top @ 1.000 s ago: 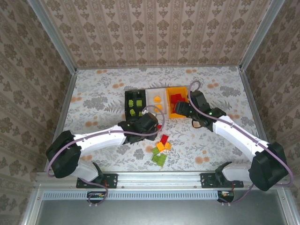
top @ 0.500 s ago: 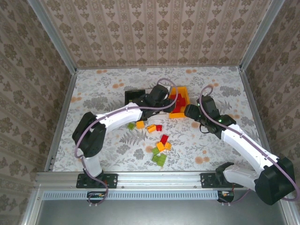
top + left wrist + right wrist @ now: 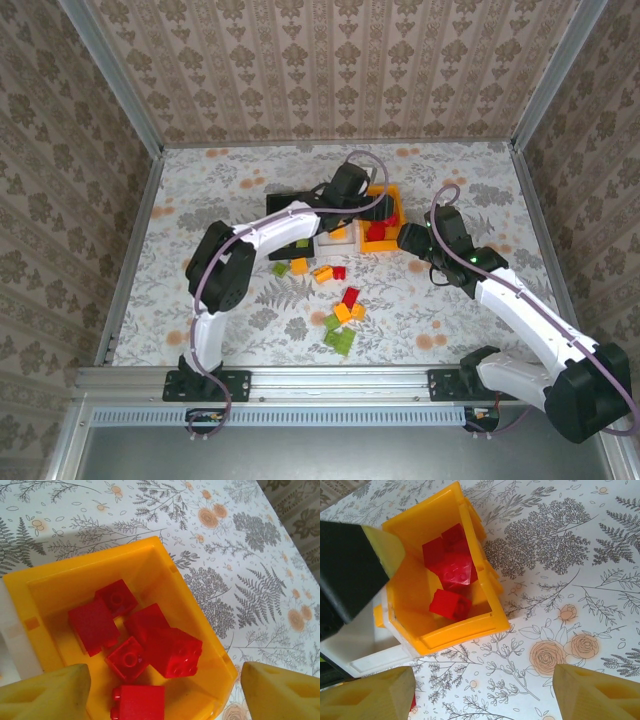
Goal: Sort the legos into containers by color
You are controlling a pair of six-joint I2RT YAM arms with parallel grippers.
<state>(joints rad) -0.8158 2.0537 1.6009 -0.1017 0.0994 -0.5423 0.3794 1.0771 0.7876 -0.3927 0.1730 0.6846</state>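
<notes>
Left hand (image 3: 161,692) above half-cropped orange bin (image 3: 150,562)

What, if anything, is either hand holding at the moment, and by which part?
Nothing is held: the left hand is open above the red legos in the orange bin, and the right hand is open beside that bin.

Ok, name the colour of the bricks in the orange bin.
The bricks are all red, clearest in the left wrist view.

left tool (image 3: 162,692) spread, right tool (image 3: 480,692) spread
</notes>
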